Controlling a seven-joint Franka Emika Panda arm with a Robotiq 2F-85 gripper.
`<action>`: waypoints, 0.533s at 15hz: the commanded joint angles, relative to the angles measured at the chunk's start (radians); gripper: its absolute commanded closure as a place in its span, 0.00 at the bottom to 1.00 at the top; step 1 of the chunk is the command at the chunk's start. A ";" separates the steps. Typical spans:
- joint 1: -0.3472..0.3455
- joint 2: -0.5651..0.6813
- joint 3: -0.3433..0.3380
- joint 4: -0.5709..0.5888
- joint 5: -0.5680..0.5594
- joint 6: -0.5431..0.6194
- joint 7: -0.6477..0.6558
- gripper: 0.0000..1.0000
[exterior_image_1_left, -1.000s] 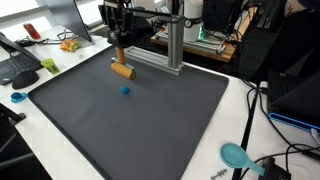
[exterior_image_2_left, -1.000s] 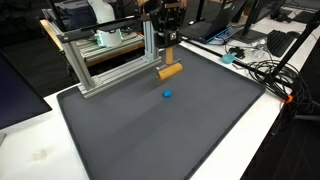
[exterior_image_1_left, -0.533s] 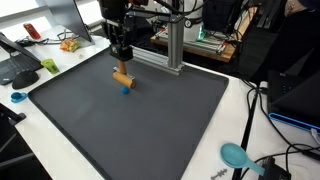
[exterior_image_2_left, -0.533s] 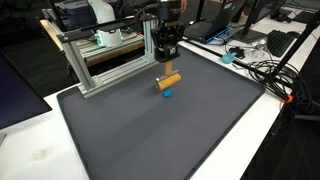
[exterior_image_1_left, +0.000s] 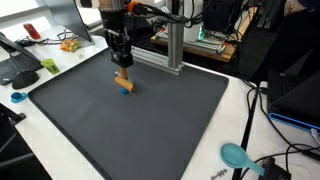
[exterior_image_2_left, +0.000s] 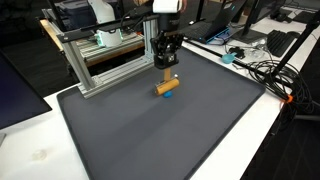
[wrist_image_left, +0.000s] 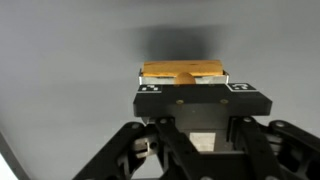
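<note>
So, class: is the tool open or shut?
Shut on the wooden roller: the wrist view shows it clamped in the tool, and both exterior views show it directly beneath.

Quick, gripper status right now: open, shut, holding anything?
The gripper: closed, holding the wooden roller between its fingers.
</note>
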 joint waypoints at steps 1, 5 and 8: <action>0.006 0.022 -0.013 0.028 -0.012 0.009 0.022 0.78; 0.009 0.031 -0.016 0.041 -0.020 0.013 0.028 0.78; 0.013 0.047 -0.016 0.056 -0.023 0.001 0.029 0.78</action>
